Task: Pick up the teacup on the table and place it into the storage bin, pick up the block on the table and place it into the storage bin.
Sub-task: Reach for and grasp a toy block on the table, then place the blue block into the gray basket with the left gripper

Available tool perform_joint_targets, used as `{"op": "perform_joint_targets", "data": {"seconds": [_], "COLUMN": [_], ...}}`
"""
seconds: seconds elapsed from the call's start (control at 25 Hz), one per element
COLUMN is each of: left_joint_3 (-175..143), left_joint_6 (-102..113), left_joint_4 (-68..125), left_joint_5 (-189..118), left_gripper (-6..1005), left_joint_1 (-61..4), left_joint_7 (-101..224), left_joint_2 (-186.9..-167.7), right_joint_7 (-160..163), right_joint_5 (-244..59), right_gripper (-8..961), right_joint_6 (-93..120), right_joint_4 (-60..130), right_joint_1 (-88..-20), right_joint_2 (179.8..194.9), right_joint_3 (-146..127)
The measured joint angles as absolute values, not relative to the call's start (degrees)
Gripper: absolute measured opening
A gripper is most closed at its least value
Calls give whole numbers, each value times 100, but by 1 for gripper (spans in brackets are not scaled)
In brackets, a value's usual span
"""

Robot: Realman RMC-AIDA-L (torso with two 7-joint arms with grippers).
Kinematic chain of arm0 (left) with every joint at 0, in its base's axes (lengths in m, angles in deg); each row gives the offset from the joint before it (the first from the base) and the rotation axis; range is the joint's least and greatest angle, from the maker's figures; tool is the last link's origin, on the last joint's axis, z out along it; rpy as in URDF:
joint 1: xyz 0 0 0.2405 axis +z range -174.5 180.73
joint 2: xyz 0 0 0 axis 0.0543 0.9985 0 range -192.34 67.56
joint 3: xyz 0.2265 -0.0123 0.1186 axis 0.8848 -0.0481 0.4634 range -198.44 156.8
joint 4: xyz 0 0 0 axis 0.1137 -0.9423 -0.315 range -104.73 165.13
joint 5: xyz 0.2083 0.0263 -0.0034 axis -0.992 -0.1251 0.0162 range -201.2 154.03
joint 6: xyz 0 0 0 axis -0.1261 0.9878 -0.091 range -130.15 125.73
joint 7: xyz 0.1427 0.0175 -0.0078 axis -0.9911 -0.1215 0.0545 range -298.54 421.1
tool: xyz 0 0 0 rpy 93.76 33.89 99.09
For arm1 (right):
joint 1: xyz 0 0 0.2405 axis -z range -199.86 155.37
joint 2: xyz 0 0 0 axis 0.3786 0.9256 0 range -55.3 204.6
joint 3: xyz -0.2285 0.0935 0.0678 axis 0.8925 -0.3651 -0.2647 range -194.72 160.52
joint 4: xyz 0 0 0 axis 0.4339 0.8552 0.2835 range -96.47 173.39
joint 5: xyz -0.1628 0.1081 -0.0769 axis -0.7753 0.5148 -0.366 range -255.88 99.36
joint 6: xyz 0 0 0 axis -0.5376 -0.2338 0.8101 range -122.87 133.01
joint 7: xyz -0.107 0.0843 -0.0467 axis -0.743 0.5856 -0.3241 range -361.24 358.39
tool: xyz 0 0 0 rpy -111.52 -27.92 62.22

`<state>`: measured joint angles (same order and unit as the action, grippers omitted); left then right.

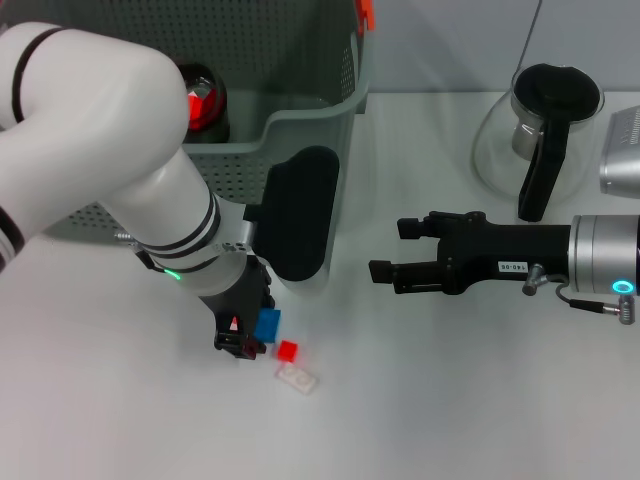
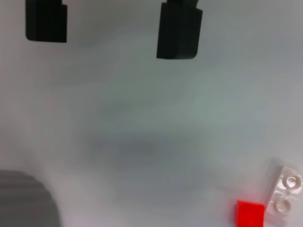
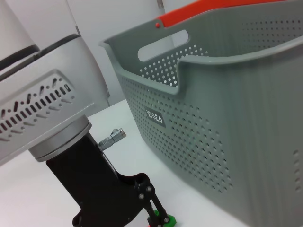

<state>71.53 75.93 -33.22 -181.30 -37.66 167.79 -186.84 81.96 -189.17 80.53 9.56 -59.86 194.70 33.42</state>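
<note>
My left pincer (image 1: 243,338) sits low on the tabletop (image 1: 450,400), just in front of the storage bin (image 1: 300,120), its jaws set apart with nothing between them. The red block (image 1: 288,350) lies just beside it, touching a clear block (image 1: 298,377). My right pincer (image 1: 392,250) hangs open beside the bin.

You can read "VINCO" in white on the small black label (image 3: 155,117) on the storage bin (image 3: 227,137).
</note>
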Motion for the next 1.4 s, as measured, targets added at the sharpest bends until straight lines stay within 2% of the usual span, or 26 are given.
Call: {"op": "perform_joint_targets", "data": {"seconds": [0.2, 0.64, 0.76, 0.92, 1.16, 1.28, 1.4], "left_joint_3": [7280, 7299, 7169, 6609, 4583, 2976, 1943], "left_joint_6": [7587, 8111, 8455, 8932, 9370, 9961, 9892], "left_joint_4": [-3284, -3514, -3924, -4968, -5910, -5857, -5430], "left_joint_5": [-18135, -18142, -18143, -17908, -16366, -14974, -14214], "left_gripper": [528, 446, 424, 402, 403, 403, 403], "left_joint_1": [-3816, -3872, -3706, -3164, -2708, -2875, -3158], "left_joint_7": [16883, 17316, 17450, 17727, 18355, 18290, 18290], "left_joint_2": [-18685, -18672, -18685, -18704, -18673, -18575, -18326], "right_joint_7": [8190, 8121, 8117, 8117, 8118, 8118, 8119], "right_joint_5": [-18918, -18917, -18918, -18917, -18917, -18918, -18917], "right_gripper": [911, 911, 911, 911, 911, 911, 911], "right_joint_6": [8047, 8060, 8096, 8107, 8120, 8119, 8123], "right_joint_4": [965, 963, 946, 931, 928, 940, 947], "right_joint_1": [-5983, -5924, -5924, -5919, -5916, -5917, -5919], "right_joint_2": [19470, 19468, 19465, 19459, 19453, 19453, 19460], "right_joint_3": [3335, 3334, 3335, 3335, 3360, 3363, 3375]}}
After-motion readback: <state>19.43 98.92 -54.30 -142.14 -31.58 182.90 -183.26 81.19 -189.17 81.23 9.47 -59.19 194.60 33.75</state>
